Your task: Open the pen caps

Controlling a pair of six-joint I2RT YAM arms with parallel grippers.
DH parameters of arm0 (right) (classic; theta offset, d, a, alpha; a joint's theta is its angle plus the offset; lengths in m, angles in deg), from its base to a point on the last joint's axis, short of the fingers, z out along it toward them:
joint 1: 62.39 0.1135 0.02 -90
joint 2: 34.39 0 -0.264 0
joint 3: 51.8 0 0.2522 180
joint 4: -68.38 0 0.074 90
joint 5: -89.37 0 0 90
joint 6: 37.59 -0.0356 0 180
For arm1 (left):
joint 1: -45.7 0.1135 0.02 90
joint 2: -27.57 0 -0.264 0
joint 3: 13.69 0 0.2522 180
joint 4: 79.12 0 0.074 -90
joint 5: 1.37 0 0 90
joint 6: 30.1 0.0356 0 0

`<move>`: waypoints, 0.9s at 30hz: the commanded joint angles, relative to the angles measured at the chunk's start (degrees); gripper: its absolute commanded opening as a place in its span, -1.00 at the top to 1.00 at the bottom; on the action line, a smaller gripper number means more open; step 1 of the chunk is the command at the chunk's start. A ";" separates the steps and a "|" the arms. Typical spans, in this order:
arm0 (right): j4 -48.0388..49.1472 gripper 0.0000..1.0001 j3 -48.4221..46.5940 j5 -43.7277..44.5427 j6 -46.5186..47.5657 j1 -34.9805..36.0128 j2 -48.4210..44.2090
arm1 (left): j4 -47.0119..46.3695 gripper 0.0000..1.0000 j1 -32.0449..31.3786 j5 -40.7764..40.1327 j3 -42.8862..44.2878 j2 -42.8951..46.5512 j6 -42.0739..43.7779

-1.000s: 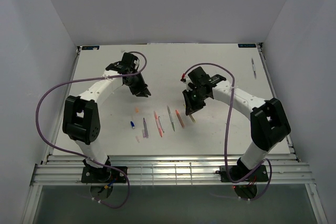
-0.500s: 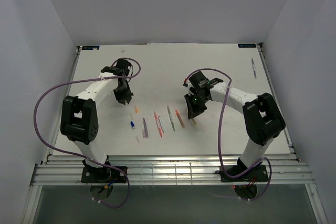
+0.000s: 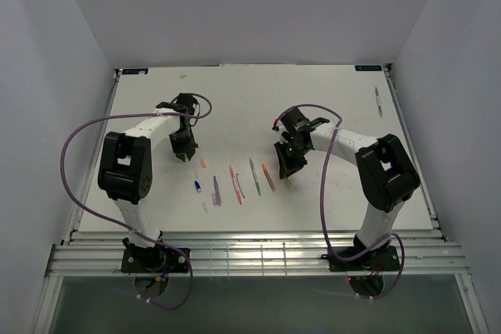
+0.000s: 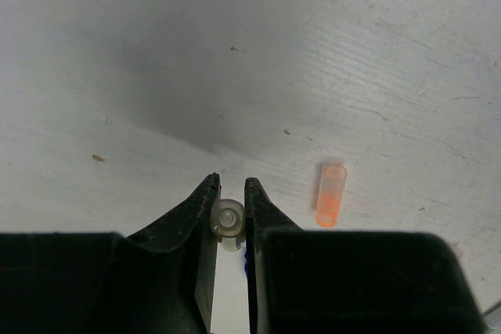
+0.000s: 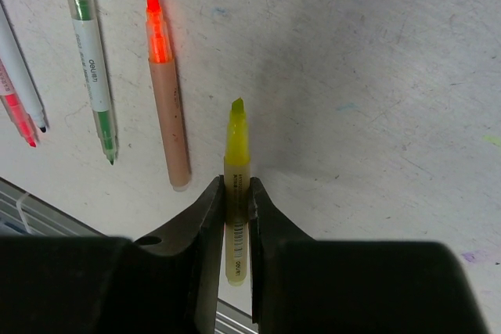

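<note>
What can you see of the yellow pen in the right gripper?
The yellow pen is a slim marker with a translucent yellow, plastic-looking barrel, uncapped, its wedge-shaped tip bare and pointing away from the wrist camera. A barcode is printed on the barrel. The right gripper is shut on it, one finger each side. Whether it rests on the white table or hangs just above is unclear. The orange pen lies beside it, apart.
</note>
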 commanded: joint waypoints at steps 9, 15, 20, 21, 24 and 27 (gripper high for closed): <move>1.32 0.52 -0.52 -2.38 0.55 -0.23 1.76 | -3.14 0.54 0.03 2.83 1.02 -2.37 0.60; 1.32 0.42 -0.61 -2.47 0.37 -0.23 2.46 | -4.11 0.35 0.03 4.06 -0.74 -2.90 0.51; 1.32 0.39 -1.04 -2.39 0.19 -0.14 2.73 | -4.55 0.28 0.03 4.50 -1.97 -3.16 0.33; 1.32 0.39 -1.13 -2.21 0.11 -0.14 2.56 | -4.64 0.26 0.03 4.50 -2.06 -3.16 0.42; 0.97 0.37 -1.83 -1.86 -0.25 -0.23 1.94 | -4.81 0.20 0.12 4.24 -2.41 -3.08 0.77; 0.18 0.36 -3.68 -1.60 -0.60 -0.23 1.15 | -4.90 0.18 0.12 4.06 -2.84 -2.73 0.77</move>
